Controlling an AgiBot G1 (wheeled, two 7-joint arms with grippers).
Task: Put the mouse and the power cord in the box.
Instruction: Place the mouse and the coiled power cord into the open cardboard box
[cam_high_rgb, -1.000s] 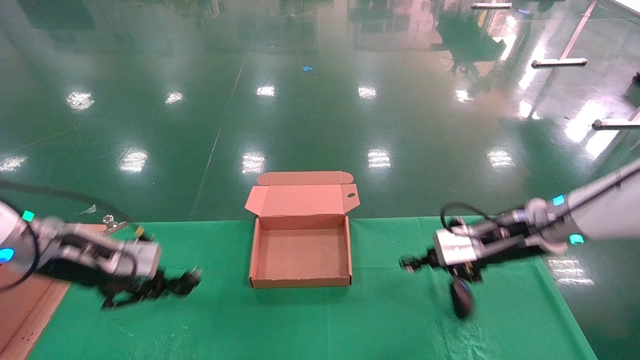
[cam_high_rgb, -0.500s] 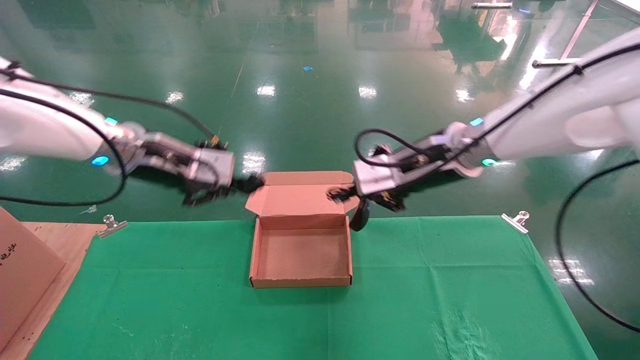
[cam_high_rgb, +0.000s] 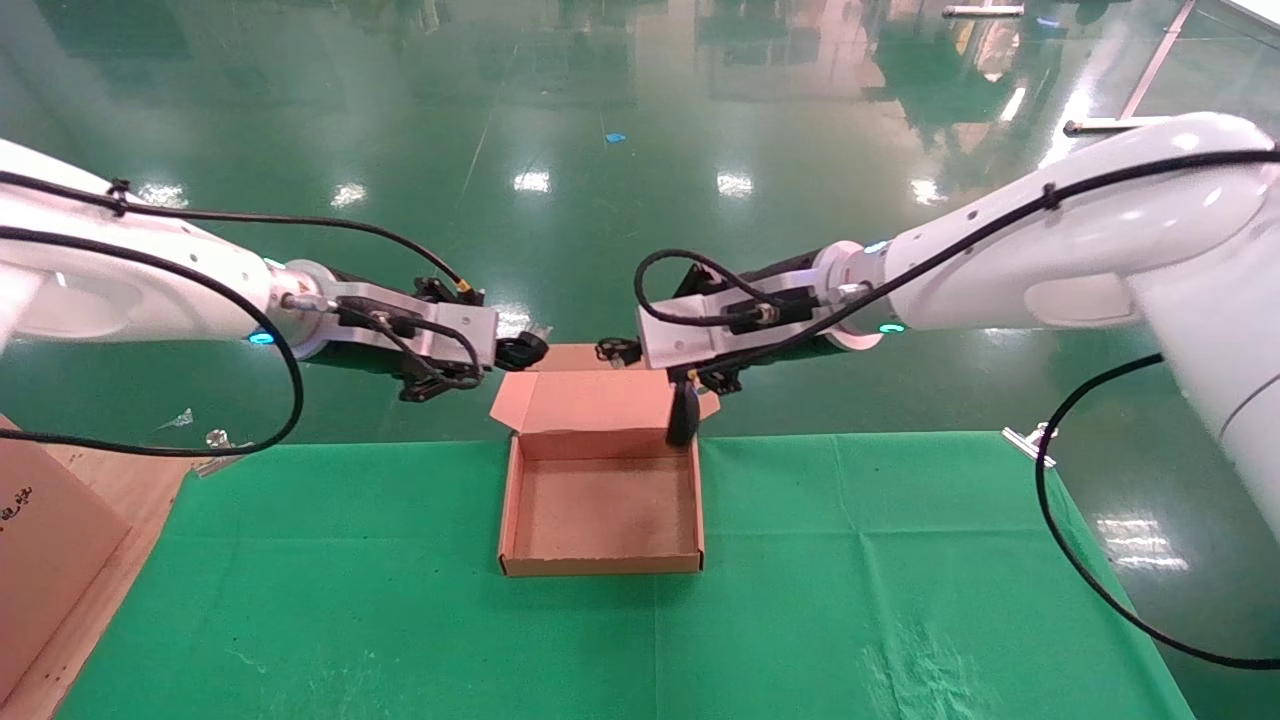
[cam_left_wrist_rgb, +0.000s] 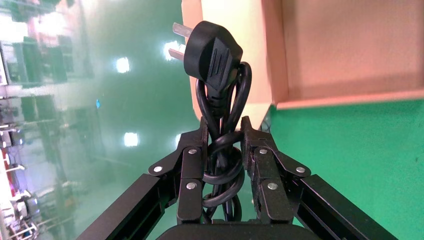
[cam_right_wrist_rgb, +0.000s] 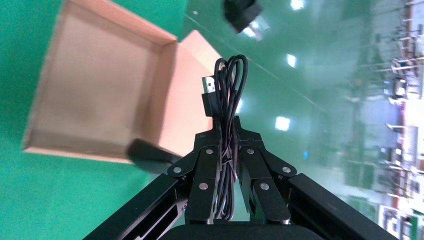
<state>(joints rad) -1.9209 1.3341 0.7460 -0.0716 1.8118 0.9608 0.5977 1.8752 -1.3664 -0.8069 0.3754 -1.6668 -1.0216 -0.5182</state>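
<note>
In front of me a green cloth (cam_high_rgb: 400, 620) covers the table, wrinkled near my right front corner. A metal binder clip (cam_high_rgb: 1030, 440) pins it at the far right edge, and another clip (cam_high_rgb: 212, 440) shows at the far left edge. To my left the cloth stops short and bare wooden tabletop (cam_high_rgb: 120, 490) shows, with a brown cardboard carton (cam_high_rgb: 45, 545) standing on it; there is dark printing on its side that I cannot read. Beyond the table lies a glossy green floor (cam_high_rgb: 600, 200) mirroring ceiling lights, with a small blue scrap (cam_high_rgb: 614, 138) lying on it, perhaps tape.
</note>
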